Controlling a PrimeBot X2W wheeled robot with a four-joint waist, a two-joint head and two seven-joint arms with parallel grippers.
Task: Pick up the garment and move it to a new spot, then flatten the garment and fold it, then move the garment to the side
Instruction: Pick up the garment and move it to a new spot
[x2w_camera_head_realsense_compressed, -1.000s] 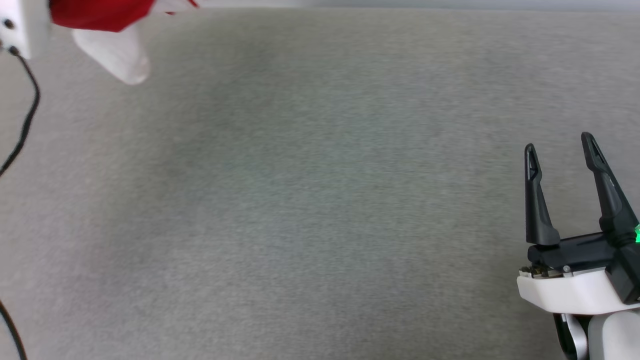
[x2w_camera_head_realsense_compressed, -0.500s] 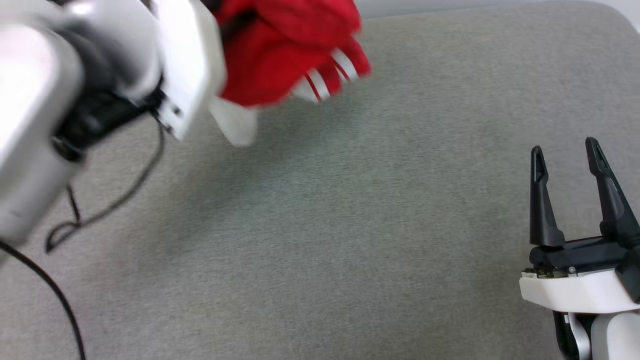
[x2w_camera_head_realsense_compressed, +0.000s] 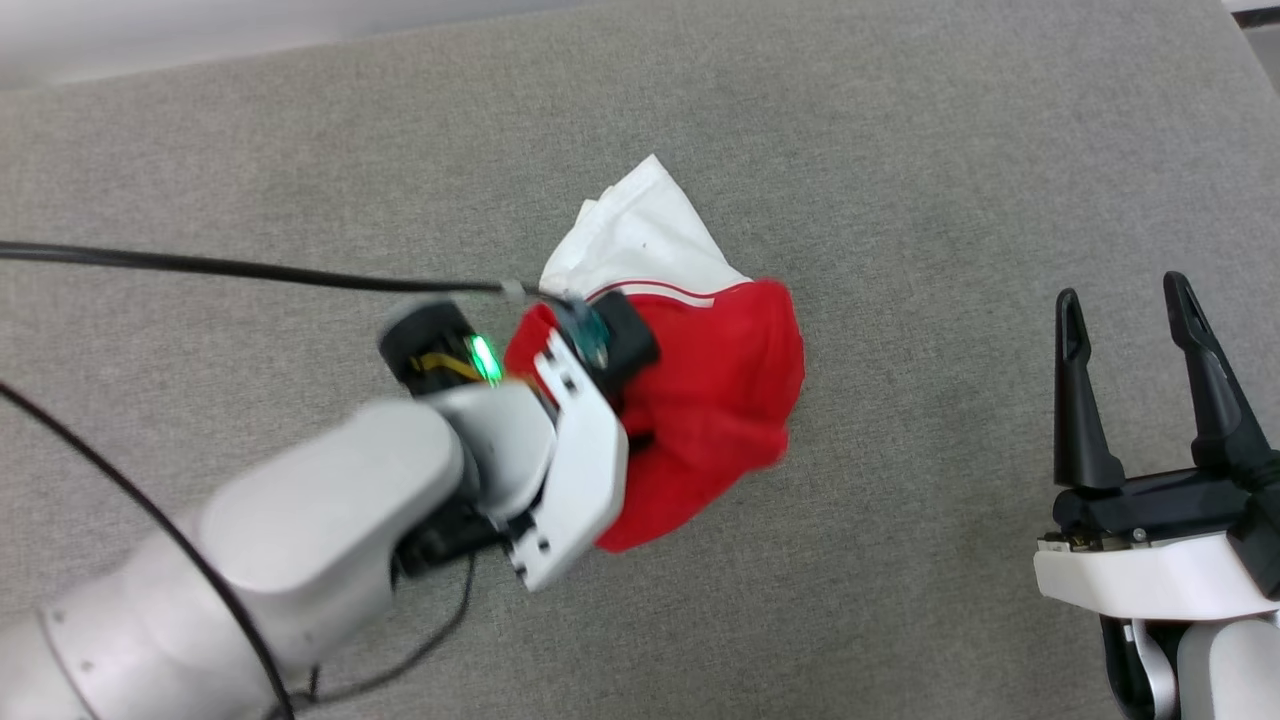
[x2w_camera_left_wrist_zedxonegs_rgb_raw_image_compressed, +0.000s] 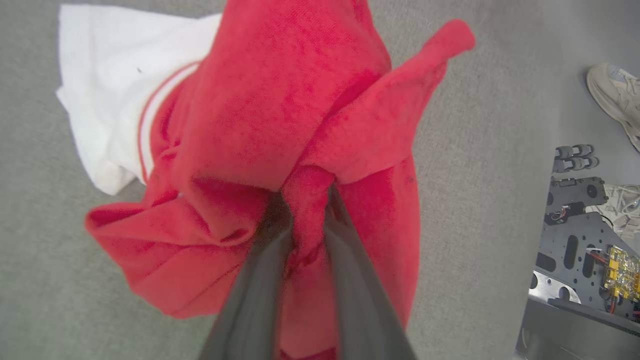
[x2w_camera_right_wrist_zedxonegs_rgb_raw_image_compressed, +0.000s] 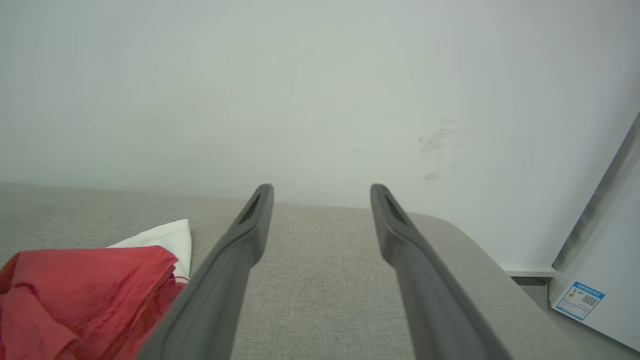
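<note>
**A:** Closer to the right gripper (x2w_camera_head_realsense_compressed: 1121, 287) now: the garment (x2w_camera_head_realsense_compressed: 710, 400) has swung across with the left arm since half a second ago, though the head camera has shifted too.

**B:** How is it held?

**A:** The left gripper (x2w_camera_left_wrist_zedxonegs_rgb_raw_image_compressed: 306, 195) pinches a red fold between its two dark fingers, on top of the garment's bunch.

**B:** And where does the garment sit?

**A:** Crumpled on the grey surface (x2w_camera_head_realsense_compressed: 950, 200). Its white sleeve (x2w_camera_head_realsense_compressed: 640, 240) is spread at its far side, and a black cable (x2w_camera_head_realsense_compressed: 250, 268) runs off to its left.

**B:** The right gripper?

**A:** Well apart to the garment's right, fingers spread.
</note>
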